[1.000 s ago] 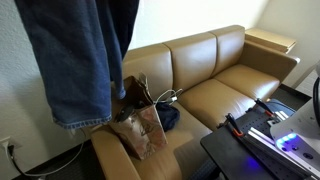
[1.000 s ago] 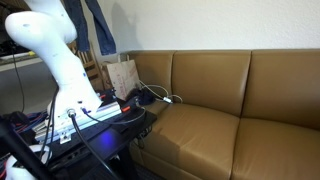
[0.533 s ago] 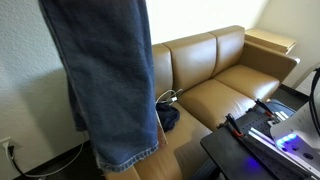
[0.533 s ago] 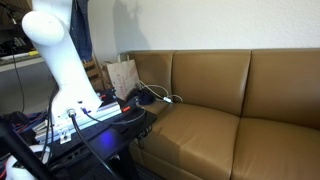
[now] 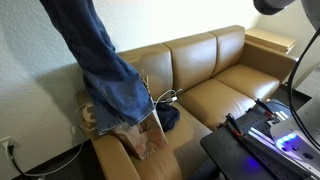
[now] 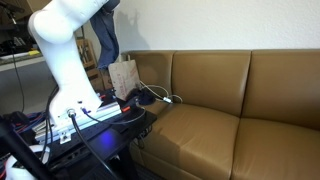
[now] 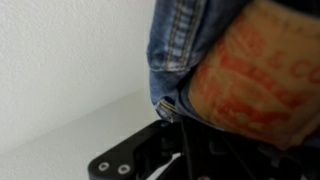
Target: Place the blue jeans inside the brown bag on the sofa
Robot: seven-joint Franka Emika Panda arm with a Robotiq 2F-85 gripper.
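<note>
The sofa [image 5: 225, 95], a tan leather 3-seat unit, runs along a white wall and shows in both exterior views. The blue jeans [image 5: 105, 70] hang in the air over the sofa's armrest end, with no part lying on the cushions. In an exterior view the legs slant down from the top edge, and the hems overlap the upper edge of the brown bag [image 5: 148, 135]. It cannot be determined whether the hems are inside the bag's mouth or just in front of it. The white robot arm [image 6: 60, 50] rises from a cluttered bench beside the sofa, and the denim drops from its top end. The brown bag stands upright at the armrest end of the sofa. A dark navy cloth [image 5: 169, 118] lies bunched on the seat just beside the bag, with a white cable [image 5: 167, 97] behind it. In the wrist view the jeans' waistband and a tan leather patch [image 7: 255, 75] with red print fill the upper right. The gripper [image 7: 175, 135] is clamped tight on the waistband's edge, carrying the jeans.
</note>
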